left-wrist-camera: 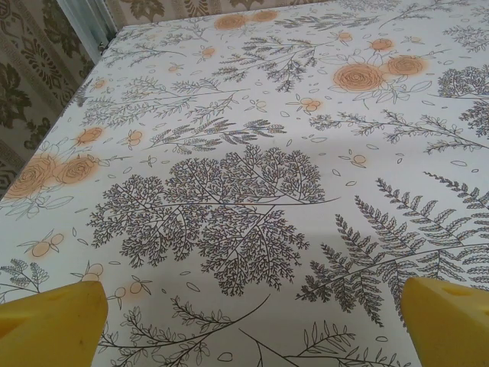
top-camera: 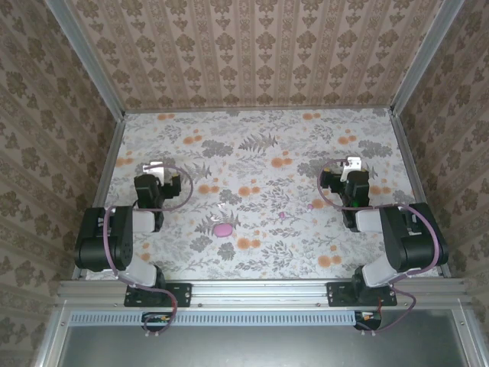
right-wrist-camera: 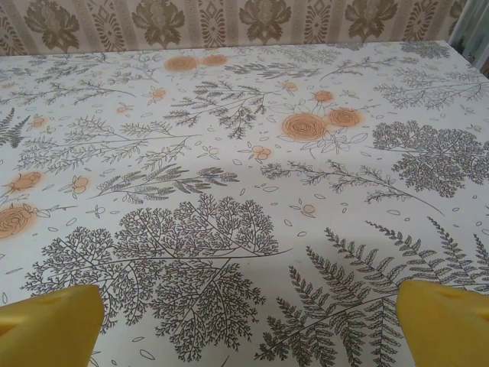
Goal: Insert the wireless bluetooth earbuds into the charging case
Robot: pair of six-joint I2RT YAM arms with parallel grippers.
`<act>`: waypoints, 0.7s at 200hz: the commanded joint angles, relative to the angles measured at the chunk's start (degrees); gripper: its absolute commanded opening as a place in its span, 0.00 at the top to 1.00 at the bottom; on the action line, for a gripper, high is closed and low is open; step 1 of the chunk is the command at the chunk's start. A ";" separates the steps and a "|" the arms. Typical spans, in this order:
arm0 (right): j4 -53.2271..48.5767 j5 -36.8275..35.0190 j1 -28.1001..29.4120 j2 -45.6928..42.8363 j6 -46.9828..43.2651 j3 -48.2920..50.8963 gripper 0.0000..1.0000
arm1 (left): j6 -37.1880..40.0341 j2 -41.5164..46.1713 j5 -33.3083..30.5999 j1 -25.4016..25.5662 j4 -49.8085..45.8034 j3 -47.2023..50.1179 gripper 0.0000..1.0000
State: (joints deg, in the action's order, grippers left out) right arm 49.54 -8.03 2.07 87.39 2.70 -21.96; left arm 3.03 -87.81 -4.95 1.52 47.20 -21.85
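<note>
Charging case (top-camera: 223, 228) untouched | left end effector (top-camera: 156, 167) released | right end effector (top-camera: 351, 164) released

No readable text, label, brand, number or sign on any visible surface.

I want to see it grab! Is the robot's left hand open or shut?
Open. The left hand has yellow fingertips standing far apart, nothing between them.

Left gripper (top-camera: 156, 167) and right gripper (top-camera: 352, 164) gape wide (arms seemingly folded).
</note>
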 commanded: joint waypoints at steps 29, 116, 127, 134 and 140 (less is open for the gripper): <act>-0.19 1.53 -0.35 0.36 -0.68 -1.17 0.00 | -0.90 -0.06 -0.44 0.16 1.74 -1.09 0.00; -0.14 1.88 -0.66 0.40 -0.50 -1.16 0.00 | -1.00 -0.06 -0.49 0.16 1.76 -1.18 0.00; -0.10 1.92 -0.64 0.32 -0.57 -1.16 0.00 | -1.01 -0.08 -0.40 0.07 1.71 -1.20 0.00; -0.06 1.88 -0.62 0.31 -0.51 -1.16 0.00 | -1.11 -0.03 -0.22 0.12 1.72 -1.18 0.00; -0.06 1.88 -0.65 0.36 -0.50 -1.16 0.00 | -1.12 -0.03 -0.12 0.06 1.67 -1.18 0.00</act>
State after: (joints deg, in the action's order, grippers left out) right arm 49.52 -7.01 1.74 87.39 2.72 -22.20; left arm 3.01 -87.81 -4.97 1.52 47.20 -21.85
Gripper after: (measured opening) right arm 0.999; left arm 0.997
